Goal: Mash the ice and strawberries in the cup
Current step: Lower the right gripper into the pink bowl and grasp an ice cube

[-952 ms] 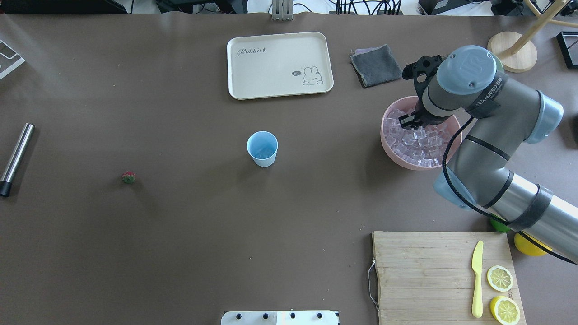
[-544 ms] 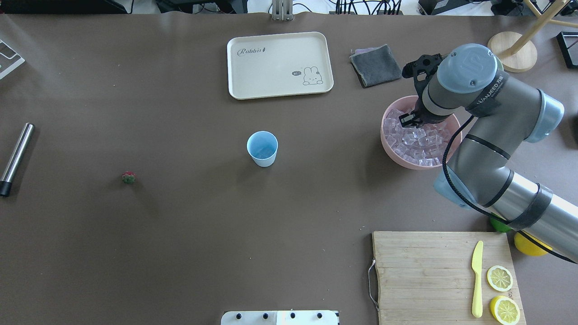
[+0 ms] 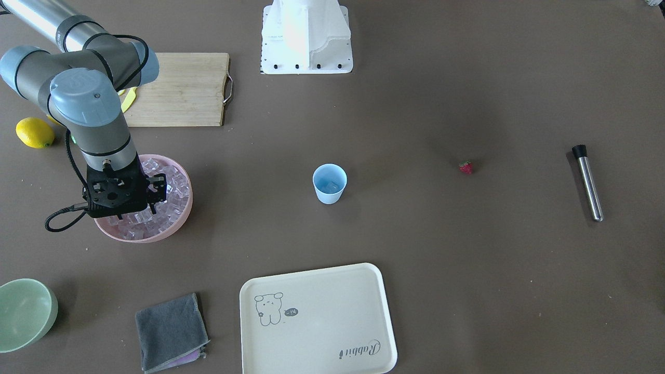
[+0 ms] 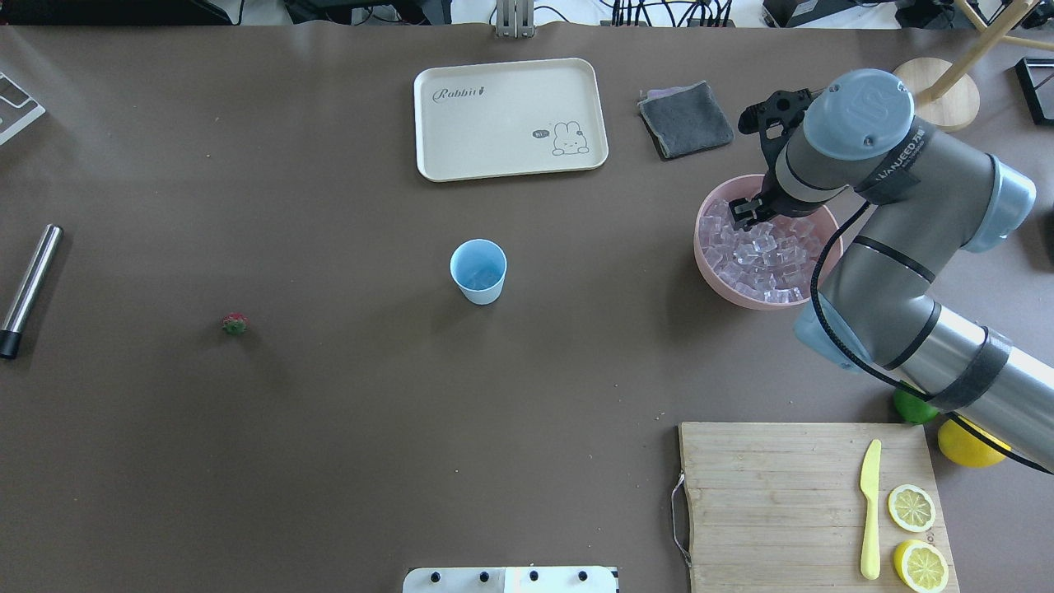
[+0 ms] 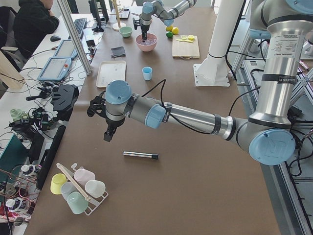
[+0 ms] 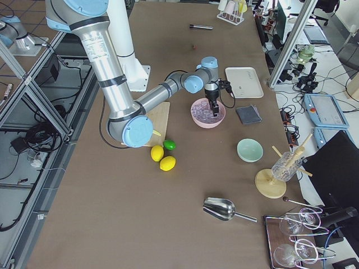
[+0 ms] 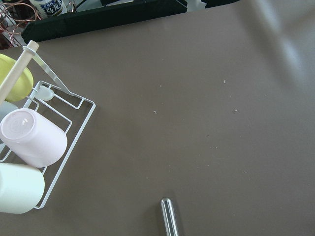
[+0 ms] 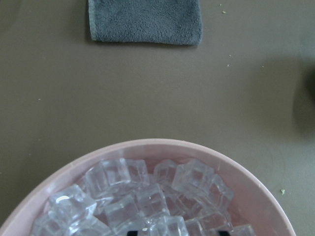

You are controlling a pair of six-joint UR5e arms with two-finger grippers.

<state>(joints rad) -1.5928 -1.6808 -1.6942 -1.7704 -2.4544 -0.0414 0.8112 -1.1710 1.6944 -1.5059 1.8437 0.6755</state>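
Many cubes of ice (image 4: 766,262) fill the pink bowl (image 4: 706,268) in the overhead view, well apart from the cup (image 4: 478,270) on the robot's right side of it. The cup stands upright and alone on the table; I cannot tell if something lies inside. The strawberry (image 4: 235,324) lies on the table well apart from the cup, on the robot's left side of it, and a metal rod (image 4: 29,288) lies farther from the cup on that same side. The right gripper (image 4: 748,211) points down into the bowl, over the ice.

From the front-facing camera, the black body of the right gripper hides its fingers, which reach down among the cubes. The cup and the strawberry are both apart from it.

From the camera at the left end, the left gripper (image 5: 108,135) hangs over the table, well apart from the cup and near the rod. I cannot tell how its jaws stand.

On the left wrist camera, only the end of the rod and a wire rack (image 7: 74,105) with cups show, and no fingers.

On the right wrist camera, two dark fingertips (image 8: 131,233) show at the bottom edge, apart from each other, with ice between them. The jaws stand apart; I cannot tell whether they touch a cube.
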